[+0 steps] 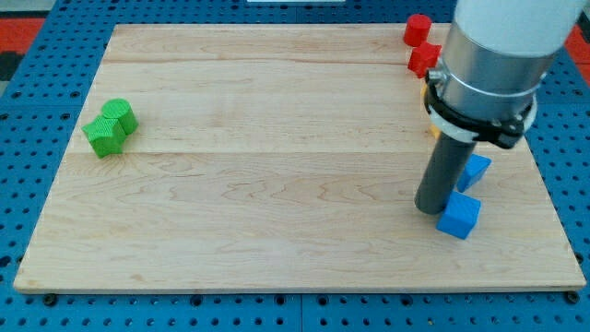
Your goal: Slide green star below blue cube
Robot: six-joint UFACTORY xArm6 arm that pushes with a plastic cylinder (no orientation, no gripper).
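Observation:
A green star lies near the board's left edge, touching a second green block just above and to its right. A blue cube sits at the lower right of the board. My tip rests on the board right against the blue cube's left side, far from the green star. Another blue block sits just above the cube, partly hidden by the rod.
Two red blocks sit at the top right: a red cylinder and a red block below it. A yellow block is mostly hidden behind the arm. The wooden board lies on a blue pegboard.

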